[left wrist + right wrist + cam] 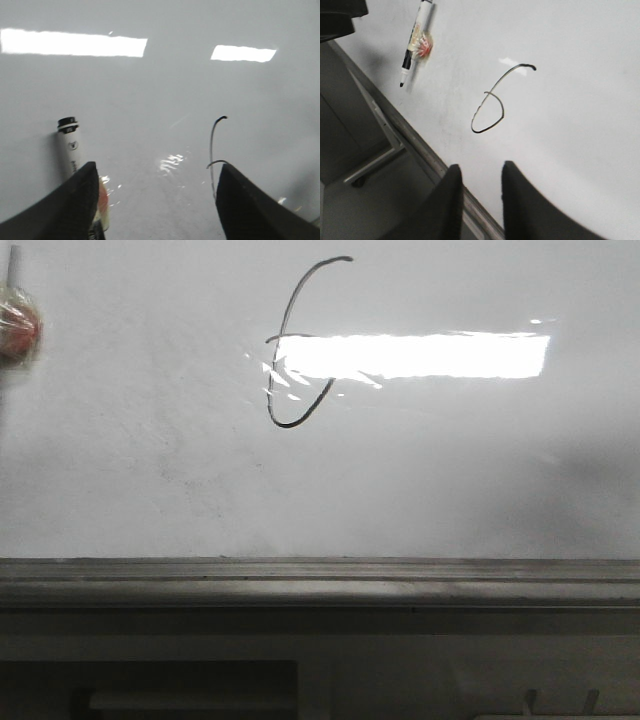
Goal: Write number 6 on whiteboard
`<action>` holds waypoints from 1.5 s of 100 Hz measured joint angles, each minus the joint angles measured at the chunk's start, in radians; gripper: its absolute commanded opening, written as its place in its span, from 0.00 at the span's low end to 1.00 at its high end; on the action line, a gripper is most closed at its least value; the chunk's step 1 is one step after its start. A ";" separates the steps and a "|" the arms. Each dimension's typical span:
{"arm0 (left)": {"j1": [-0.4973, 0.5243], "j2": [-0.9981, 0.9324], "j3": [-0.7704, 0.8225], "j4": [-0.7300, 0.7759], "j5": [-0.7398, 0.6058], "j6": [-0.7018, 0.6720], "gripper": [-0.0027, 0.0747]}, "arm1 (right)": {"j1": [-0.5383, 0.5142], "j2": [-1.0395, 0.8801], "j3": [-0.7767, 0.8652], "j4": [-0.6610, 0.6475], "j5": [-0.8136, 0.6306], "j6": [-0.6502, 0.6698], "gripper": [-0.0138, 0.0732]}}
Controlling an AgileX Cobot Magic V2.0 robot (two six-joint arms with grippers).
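whiteboard (pixel 150 440) glossy, glare-streaked | number 6 (pixel 295 340) drawn | grey ledge (pixel 320 580) below

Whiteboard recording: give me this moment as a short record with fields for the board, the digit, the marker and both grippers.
board: whiteboard, glossy, with glare patch across it
digit: number 6 drawn, loop closed
marker: marker against the board, in neither gripper
left gripper: left gripper open, holding nothing
right gripper: right gripper holding nothing, fingers slightly apart
ledge: grey ledge below the board
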 measured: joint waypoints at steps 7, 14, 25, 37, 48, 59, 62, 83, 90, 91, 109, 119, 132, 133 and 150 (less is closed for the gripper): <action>0.000 -0.039 0.000 0.037 0.053 0.004 0.26 | 0.000 -0.056 0.062 0.006 -0.067 0.000 0.09; 0.000 -0.074 0.000 0.078 0.107 0.004 0.03 | 0.000 -0.118 0.131 0.015 -0.139 0.002 0.08; 0.000 -0.129 0.015 0.137 0.164 0.005 0.01 | 0.000 -0.230 0.251 0.026 -0.235 0.002 0.08; 0.000 -0.216 0.071 0.155 0.177 0.007 0.01 | 0.000 -0.368 0.379 0.032 -0.313 0.002 0.08; 0.000 -0.322 0.138 0.159 0.167 0.007 0.01 | 0.000 -0.504 0.473 0.038 -0.366 0.003 0.08; 0.000 -0.427 0.207 0.135 0.142 0.008 0.01 | 0.000 -0.614 0.538 0.040 -0.383 0.004 0.08; 0.000 -0.450 0.220 0.126 0.132 0.010 0.01 | 0.000 -0.633 0.551 0.041 -0.385 0.006 0.08; 0.000 -0.524 0.259 0.090 0.076 0.010 0.01 | 0.000 -0.674 0.595 0.055 -0.411 0.006 0.08; 0.000 -0.525 0.259 0.078 0.073 0.010 0.01 | 0.000 -0.674 0.597 0.056 -0.417 0.006 0.08; 0.000 -0.525 0.259 0.079 0.073 0.010 0.01 | 0.000 -0.674 0.597 0.057 -0.417 0.006 0.08; 0.000 -0.526 0.262 0.067 0.072 0.010 0.01 | 0.000 -0.674 0.598 0.059 -0.425 0.006 0.08; 0.000 -0.526 0.262 0.066 0.072 0.010 0.01 | 0.000 -0.674 0.598 0.061 -0.425 0.006 0.08; 0.000 -0.526 0.262 0.066 0.069 0.010 0.01 | 0.000 -0.674 0.599 0.061 -0.425 0.006 0.08; 0.000 -0.526 0.262 0.066 0.069 0.010 0.01 | 0.000 -0.674 0.599 0.061 -0.425 0.006 0.08; 0.000 -0.526 0.262 0.066 0.069 0.010 0.01 | 0.000 -0.674 0.599 0.061 -0.425 0.008 0.08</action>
